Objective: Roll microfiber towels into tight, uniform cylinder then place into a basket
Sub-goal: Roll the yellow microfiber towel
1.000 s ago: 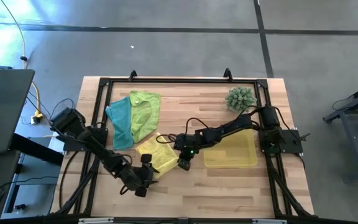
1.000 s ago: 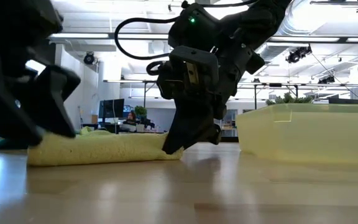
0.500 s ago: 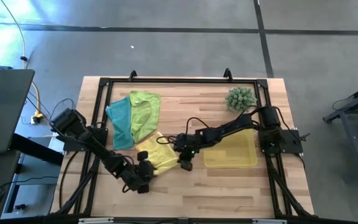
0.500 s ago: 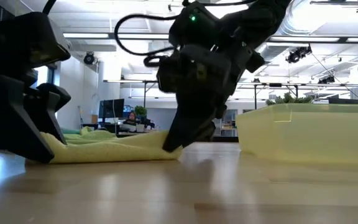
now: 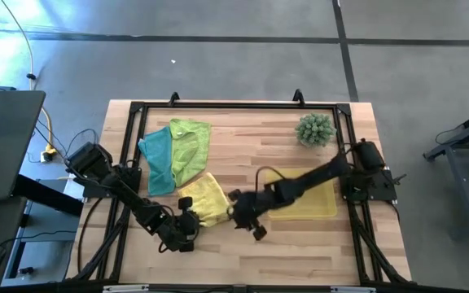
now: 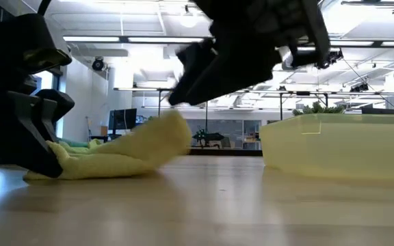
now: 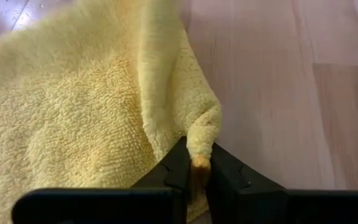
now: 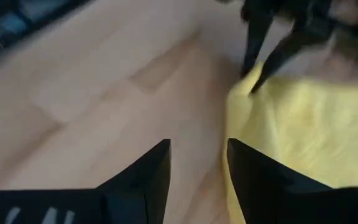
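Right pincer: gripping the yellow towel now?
No. The right pincer stands open, bare wood between its fingers, with the yellow towel lying beside it.

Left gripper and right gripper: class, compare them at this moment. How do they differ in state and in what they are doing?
The left gripper is shut on a corner of the yellow towel; the right gripper is open and holds nothing. In the low view the left gripper sits down at the table, the right gripper above it. Both are dark two-finger grippers close to that towel.
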Action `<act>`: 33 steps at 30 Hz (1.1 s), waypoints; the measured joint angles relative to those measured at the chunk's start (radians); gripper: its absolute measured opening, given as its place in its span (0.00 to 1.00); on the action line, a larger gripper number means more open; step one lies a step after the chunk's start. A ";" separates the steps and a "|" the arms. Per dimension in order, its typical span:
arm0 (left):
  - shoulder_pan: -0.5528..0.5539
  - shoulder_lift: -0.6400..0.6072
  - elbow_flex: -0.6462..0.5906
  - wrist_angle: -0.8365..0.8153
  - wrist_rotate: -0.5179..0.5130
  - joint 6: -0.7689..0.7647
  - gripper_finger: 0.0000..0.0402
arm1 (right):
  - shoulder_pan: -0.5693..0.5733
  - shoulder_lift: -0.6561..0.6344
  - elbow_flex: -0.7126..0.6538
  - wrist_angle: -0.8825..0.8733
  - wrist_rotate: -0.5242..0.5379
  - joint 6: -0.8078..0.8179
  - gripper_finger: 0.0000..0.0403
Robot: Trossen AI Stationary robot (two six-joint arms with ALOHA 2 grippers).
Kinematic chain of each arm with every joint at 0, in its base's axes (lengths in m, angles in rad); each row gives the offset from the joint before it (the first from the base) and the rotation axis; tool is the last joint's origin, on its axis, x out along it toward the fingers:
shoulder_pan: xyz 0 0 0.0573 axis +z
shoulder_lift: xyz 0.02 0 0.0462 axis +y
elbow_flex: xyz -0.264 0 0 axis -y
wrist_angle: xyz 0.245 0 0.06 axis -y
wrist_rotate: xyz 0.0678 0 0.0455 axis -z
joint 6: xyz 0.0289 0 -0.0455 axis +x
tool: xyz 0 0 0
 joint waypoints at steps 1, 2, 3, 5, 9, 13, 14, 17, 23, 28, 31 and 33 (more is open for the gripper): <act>-0.001 0.000 0.000 0.000 0.000 -0.007 0.05 | 0.020 0.008 0.000 0.012 0.067 -0.039 0.37; -0.001 0.000 -0.001 0.003 -0.002 -0.008 0.05 | 0.037 0.016 0.000 0.018 0.128 -0.062 0.36; -0.001 0.000 -0.001 0.003 -0.002 -0.013 0.04 | 0.050 0.024 0.000 0.038 0.177 -0.067 0.36; -0.001 0.000 -0.001 0.003 -0.001 -0.024 0.03 | 0.070 0.030 0.000 0.055 0.232 -0.067 0.36; -0.001 0.001 -0.002 0.010 -0.005 -0.026 0.04 | 0.085 0.044 0.000 0.057 0.246 -0.067 0.36; -0.002 0.002 -0.003 0.018 -0.011 -0.026 0.04 | 0.065 0.087 0.000 0.080 0.275 -0.044 0.36; -0.002 0.002 -0.003 0.018 -0.011 -0.028 0.04 | 0.058 0.097 0.000 0.092 0.277 -0.046 0.36; -0.002 0.002 -0.003 0.021 -0.012 -0.047 0.04 | 0.040 0.115 0.000 0.107 0.298 -0.071 0.36; -0.003 0.003 -0.003 0.028 -0.013 -0.052 0.04 | 0.020 0.124 0.000 0.099 0.281 -0.062 0.41; -0.003 0.003 -0.003 0.040 -0.011 -0.052 0.04 | 0.012 0.156 0.000 0.105 0.288 -0.066 0.51; -0.003 0.003 -0.003 0.045 -0.004 -0.053 0.04 | -0.001 0.170 0.003 0.111 0.293 -0.062 0.55; -0.003 0.003 -0.003 0.047 -0.003 -0.054 0.04 | -0.012 0.174 0.004 0.110 0.282 -0.036 0.55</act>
